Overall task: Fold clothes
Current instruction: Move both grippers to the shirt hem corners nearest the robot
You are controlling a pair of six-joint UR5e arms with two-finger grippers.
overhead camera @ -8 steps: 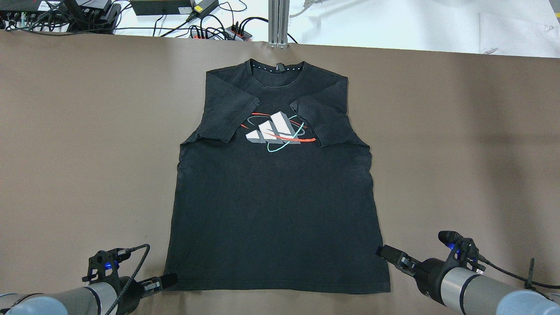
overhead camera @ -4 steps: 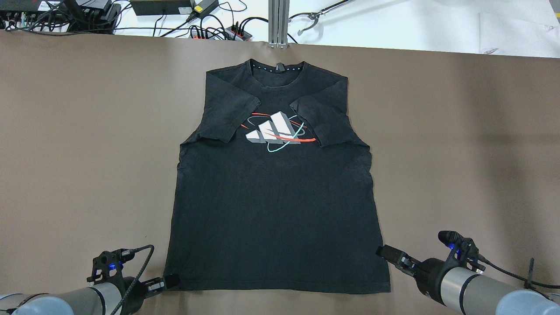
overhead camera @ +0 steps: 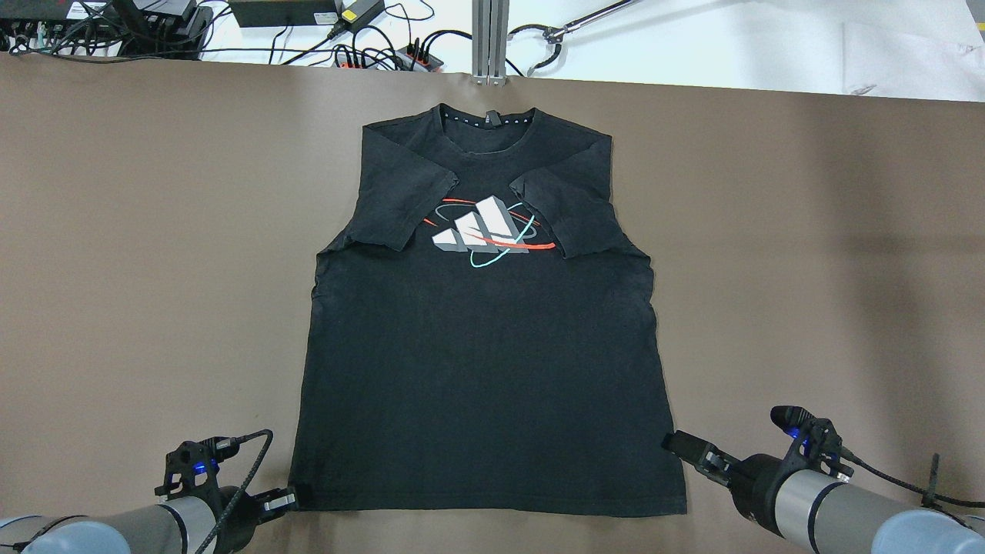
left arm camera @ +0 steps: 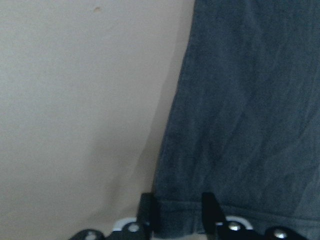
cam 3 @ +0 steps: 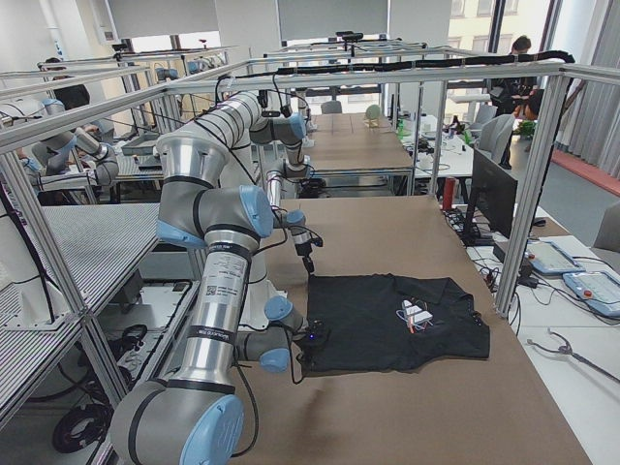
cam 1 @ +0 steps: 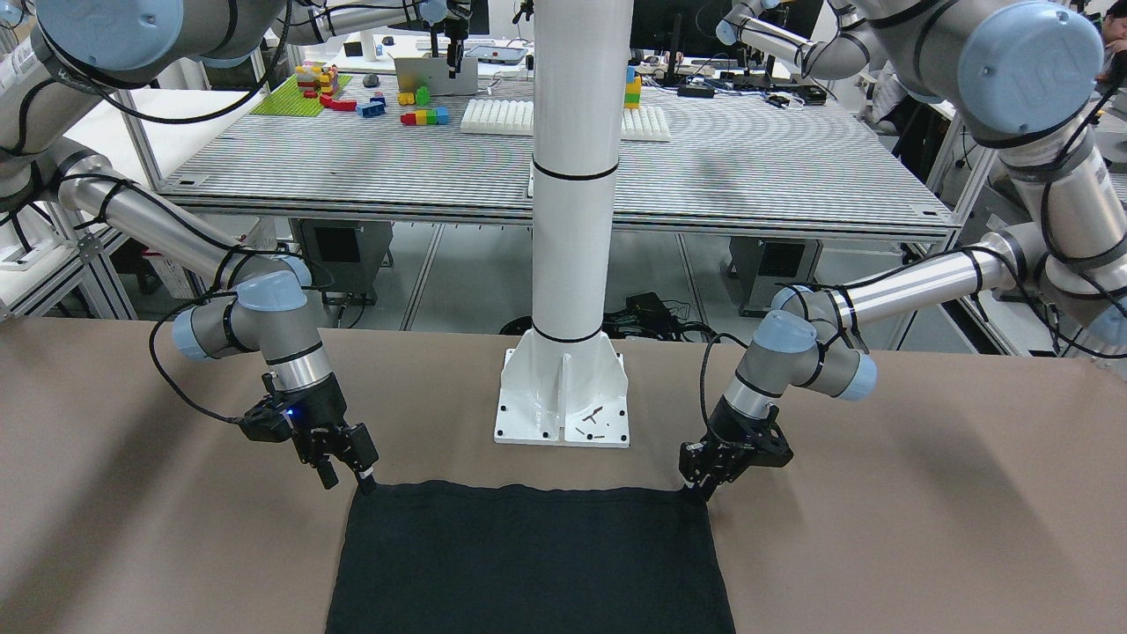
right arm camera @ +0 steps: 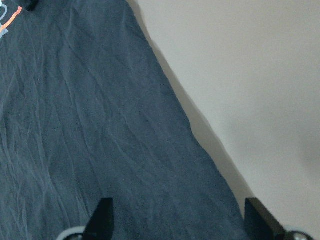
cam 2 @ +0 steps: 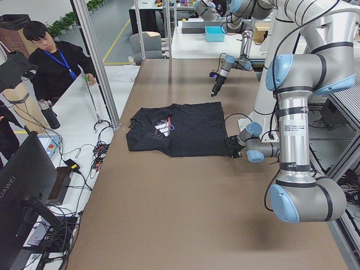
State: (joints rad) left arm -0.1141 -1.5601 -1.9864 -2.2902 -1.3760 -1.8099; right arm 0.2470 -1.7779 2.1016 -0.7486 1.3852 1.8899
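A black T-shirt (overhead camera: 485,369) lies flat on the brown table, collar at the far side, both sleeves folded in beside its white three-stripe logo (overhead camera: 485,231). It also shows in the front view (cam 1: 528,555). My left gripper (overhead camera: 295,498) sits low at the near left hem corner. In the left wrist view (left arm camera: 181,222) its jaws stand narrowly apart with the hem corner (left arm camera: 180,220) between them. My right gripper (overhead camera: 671,442) is wide open at the shirt's right edge near the hem. The right wrist view (right arm camera: 180,220) shows fabric (right arm camera: 100,125) between the spread fingers.
The white robot pedestal (cam 1: 563,396) stands behind the near hem. Cables and power strips (overhead camera: 369,46), an aluminium post (overhead camera: 489,38) and a metal grabber tool (overhead camera: 554,31) lie beyond the table's far edge. An operator (cam 2: 53,62) stands at that side.
My left gripper has partly closed around the hem corner. The metal grabber tool has come into view beyond the far edge. The right arm has not moved.
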